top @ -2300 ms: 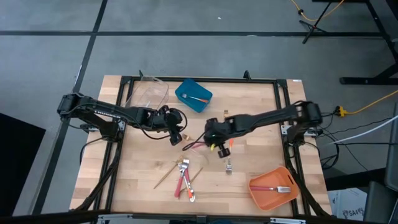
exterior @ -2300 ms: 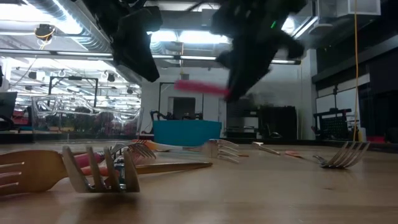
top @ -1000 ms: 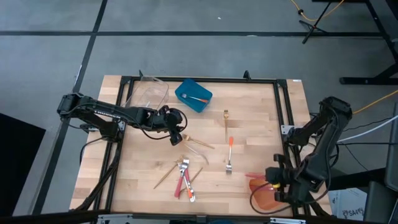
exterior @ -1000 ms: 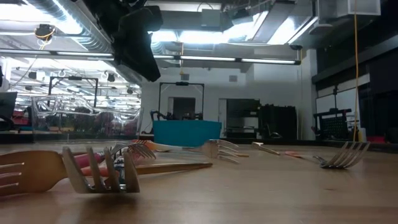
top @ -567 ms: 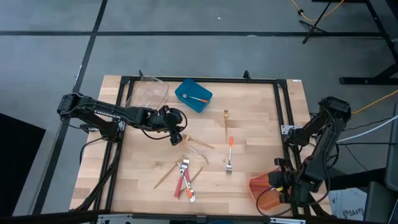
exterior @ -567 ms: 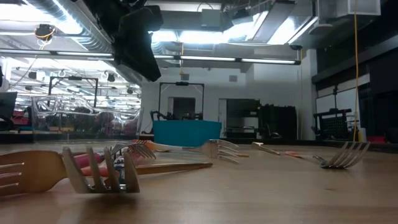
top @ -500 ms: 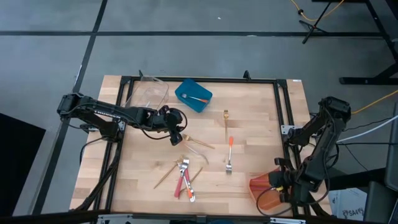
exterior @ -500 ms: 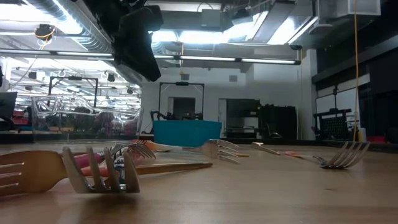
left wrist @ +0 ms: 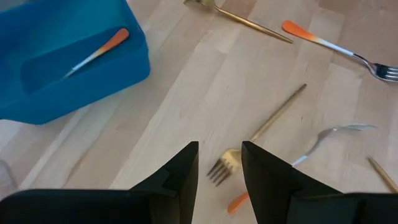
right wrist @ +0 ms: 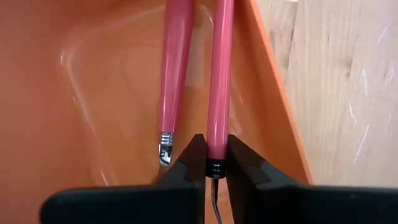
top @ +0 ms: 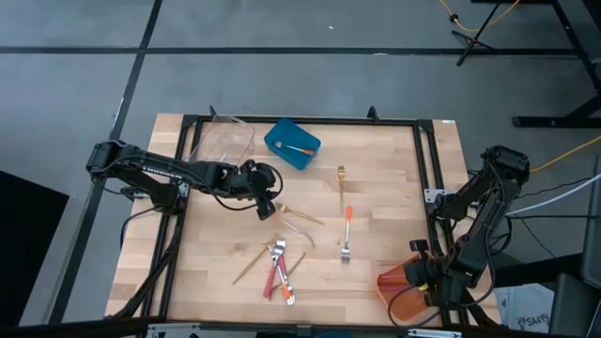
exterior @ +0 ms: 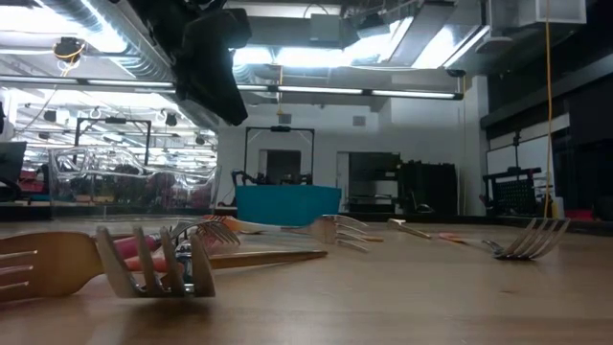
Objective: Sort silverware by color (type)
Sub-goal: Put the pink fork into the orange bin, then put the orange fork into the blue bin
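Note:
My right gripper point(right wrist: 216, 149) is down in the orange bin point(top: 392, 286) at the table's near right corner, shut on a pink-handled utensil point(right wrist: 219, 74). A second pink-handled utensil point(right wrist: 174, 68) lies on the bin's floor beside it. My left gripper point(left wrist: 219, 162) hangs open over the table's left middle point(top: 268, 205), above a gold fork point(left wrist: 225, 165) that it does not touch. More silverware lies flat on the wood: a gold fork point(top: 341, 178), an orange-handled fork point(top: 346, 230) and a small heap point(top: 277, 268). My right gripper pinches the pink handle at its end by the dark collar point(right wrist: 216, 142), between its two fingers. The fingers come steeply from above and lie across the utensil. The handle runs along the bin's wall point(right wrist: 273, 93); whether it rests on the floor I cannot tell.
A blue bin point(top: 292, 144) with an orange-handled utensil point(left wrist: 96, 53) stands at the far middle, and a clear bin point(top: 225, 141) to its left. In the low view, forks point(exterior: 153, 264) lie close in front. Bare wood lies between the orange-handled fork and the orange bin.
My right gripper has sunk into the orange bin with the pink-handled utensil, and its wrist has rolled a little. My left arm has kept still.

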{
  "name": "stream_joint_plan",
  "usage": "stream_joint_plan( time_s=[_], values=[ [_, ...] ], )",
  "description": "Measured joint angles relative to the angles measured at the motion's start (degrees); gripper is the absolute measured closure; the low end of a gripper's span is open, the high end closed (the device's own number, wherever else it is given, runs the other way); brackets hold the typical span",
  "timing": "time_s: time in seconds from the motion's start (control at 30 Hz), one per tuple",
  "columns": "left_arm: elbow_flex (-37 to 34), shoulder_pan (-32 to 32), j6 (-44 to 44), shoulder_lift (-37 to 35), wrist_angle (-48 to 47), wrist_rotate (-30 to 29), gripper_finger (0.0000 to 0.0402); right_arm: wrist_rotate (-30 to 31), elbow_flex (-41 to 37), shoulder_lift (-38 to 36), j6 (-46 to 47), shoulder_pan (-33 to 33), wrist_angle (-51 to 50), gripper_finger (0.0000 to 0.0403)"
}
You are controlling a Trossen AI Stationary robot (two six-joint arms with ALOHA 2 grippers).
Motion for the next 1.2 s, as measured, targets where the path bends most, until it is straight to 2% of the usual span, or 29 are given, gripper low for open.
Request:
stream_joint_plan(
  time_s=[0.27,0.4,0.9,1.03,1.2],
  values=[
    [0.00,-0.15,-2.63,0.00,-0.04,2.07,0.0286,-0.39,-0.09,0.02,-0.13,0.07,-0.74,0.0318],
    [0.00,-1.24,-2.76,0.00,-0.07,2.08,0.0286,-0.22,-0.09,0.02,-0.11,0.04,-0.69,0.0302],
    [0.00,-9.83,-13.00,0.00,-0.11,2.07,0.0286,-2.38,0.47,0.04,0.07,0.02,-0.59,0.0302],
    [0.00,-11.25,-13.46,0.00,-0.13,1.92,0.0286,-2.36,2.64,0.04,0.04,0.02,-0.93,0.0302],
    [0.00,-11.90,-13.51,0.00,-0.11,1.60,0.0286,-2.34,7.48,0.04,0.06,0.02,-6.54,0.0302]
  ],
)
